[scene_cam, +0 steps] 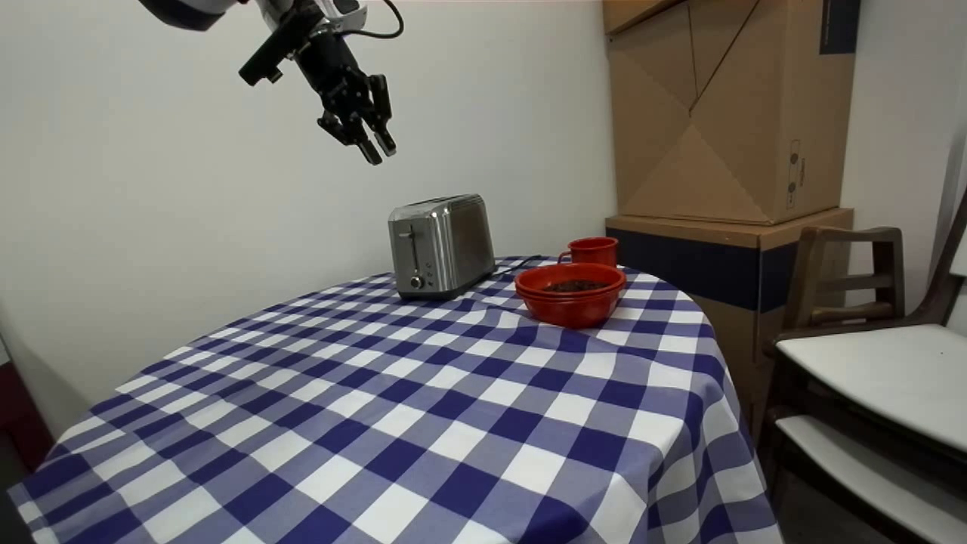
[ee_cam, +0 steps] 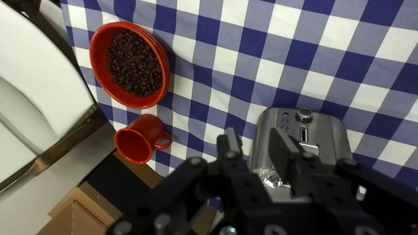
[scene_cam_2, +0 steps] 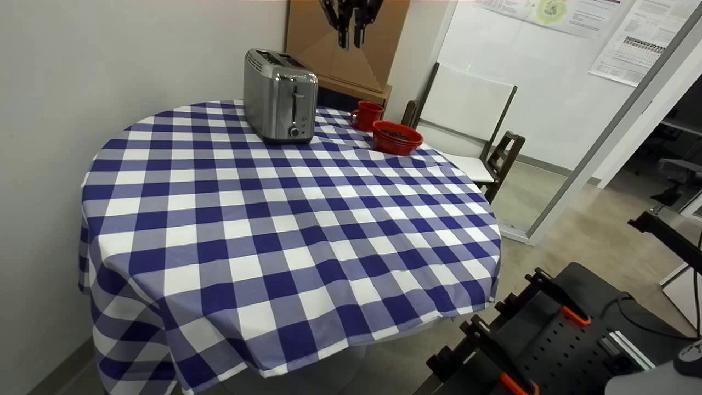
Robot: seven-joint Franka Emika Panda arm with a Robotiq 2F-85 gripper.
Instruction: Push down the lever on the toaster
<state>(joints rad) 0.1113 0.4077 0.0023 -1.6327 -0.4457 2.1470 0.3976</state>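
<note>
The silver toaster [scene_cam: 470,245] stands upright on the checkered table in both exterior views [scene_cam_2: 263,101]. Its lever [scene_cam_2: 298,95] sits near the top of the slot on the narrow front face, above a round knob [scene_cam_2: 294,131]. My gripper [scene_cam: 381,151] is in the air above the toaster, touching nothing; in an exterior view its fingertips [scene_cam_2: 351,43] show above and right of the toaster. In the wrist view the fingers [ee_cam: 254,135] are apart with nothing between them. There the lever [ee_cam: 310,148] shows just beside one finger, and the fingers hide part of the toaster [ee_cam: 338,138].
A red bowl [ee_cam: 98,65] with dark beans and a red mug [ee_cam: 153,129] stand beside the toaster. A wall runs behind the table. Cardboard boxes [scene_cam: 702,113] and chairs [scene_cam: 876,363] stand past the table's edge. A cord [scene_cam: 521,264] lies behind the toaster.
</note>
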